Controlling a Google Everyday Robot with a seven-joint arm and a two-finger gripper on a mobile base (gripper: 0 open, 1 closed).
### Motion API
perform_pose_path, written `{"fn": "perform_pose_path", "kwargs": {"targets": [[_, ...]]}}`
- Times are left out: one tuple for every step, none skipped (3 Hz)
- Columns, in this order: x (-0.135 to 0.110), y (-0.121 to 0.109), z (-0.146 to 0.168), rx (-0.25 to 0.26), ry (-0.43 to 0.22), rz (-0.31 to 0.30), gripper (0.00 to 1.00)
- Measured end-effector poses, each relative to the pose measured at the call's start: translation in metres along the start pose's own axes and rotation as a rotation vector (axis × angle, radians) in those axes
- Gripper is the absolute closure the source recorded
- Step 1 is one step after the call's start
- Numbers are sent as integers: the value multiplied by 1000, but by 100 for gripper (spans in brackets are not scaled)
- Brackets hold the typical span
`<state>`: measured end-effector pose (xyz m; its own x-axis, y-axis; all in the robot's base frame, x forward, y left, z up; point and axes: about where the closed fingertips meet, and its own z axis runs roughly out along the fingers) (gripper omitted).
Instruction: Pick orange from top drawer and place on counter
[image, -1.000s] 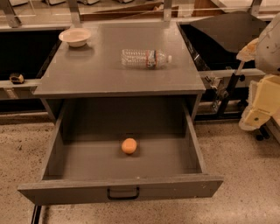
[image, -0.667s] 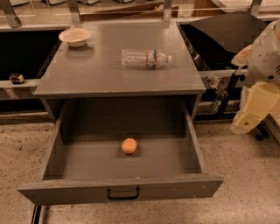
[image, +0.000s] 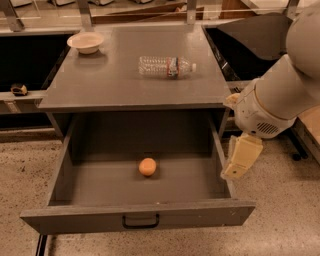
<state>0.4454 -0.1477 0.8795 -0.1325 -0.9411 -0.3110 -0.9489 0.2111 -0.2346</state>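
Note:
The orange (image: 147, 166) lies on the floor of the top drawer (image: 65, 175), which is pulled fully out, with its black pull handle (image: 140, 221) on the front panel. The grey counter (image: 120, 87) is above it. My gripper (image: 241, 157) hangs from the white arm (image: 280, 95) at the right, over the drawer's right wall, to the right of the orange and above it. It holds nothing that I can see.
A clear plastic water bottle (image: 166, 66) lies on its side on the counter. A beige bowl (image: 85, 42) stands at the counter's far left corner. Black bins flank the cabinet left (image: 25, 60) and right (image: 240, 45). The floor is speckled.
The arm has swung in from the right edge toward the drawer, and the gripper now hangs lower, over the drawer's right wall. The orange has not moved.

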Motion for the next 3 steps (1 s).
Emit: {"fn": "perform_pose_path", "kwargs": {"targets": [[-21,-4,26,-30,-82,-48,0],[-62,-4,83,-62,-173,-119,0],[-86,-4,143,-97,-207,-142,0]]}}
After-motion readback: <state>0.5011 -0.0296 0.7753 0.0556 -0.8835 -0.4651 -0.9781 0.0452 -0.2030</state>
